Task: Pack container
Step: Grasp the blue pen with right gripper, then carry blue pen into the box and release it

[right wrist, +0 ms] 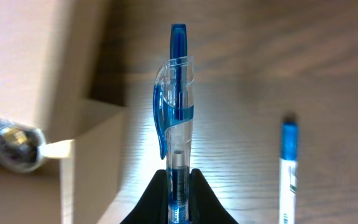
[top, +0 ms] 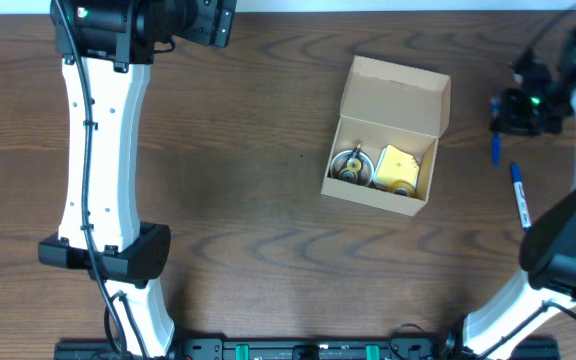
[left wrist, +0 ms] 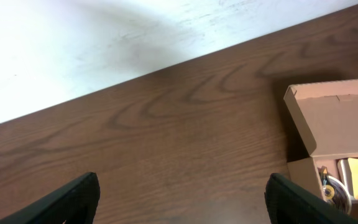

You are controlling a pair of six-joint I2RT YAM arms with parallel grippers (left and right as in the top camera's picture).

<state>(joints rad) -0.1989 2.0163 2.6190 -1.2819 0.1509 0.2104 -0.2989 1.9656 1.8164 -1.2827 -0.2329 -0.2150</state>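
Note:
The tan cardboard container (top: 393, 95) sits open at the table's centre right, its flap lid tipped back. Inside lie a roll of tape (top: 351, 165) and a yellow item (top: 398, 168). It also shows at the right edge of the left wrist view (left wrist: 337, 118) and at the left of the right wrist view (right wrist: 36, 56). My right gripper (right wrist: 179, 186) is shut on a blue clear-barrelled pen (right wrist: 176, 106) and holds it to the right of the container (top: 495, 148). My left gripper (left wrist: 182, 199) is open and empty at the far left of the table.
A second blue-and-white pen (top: 518, 195) lies on the table right of the container, and shows in the right wrist view (right wrist: 289, 168). A white wall (left wrist: 104, 43) runs along the table's far edge.

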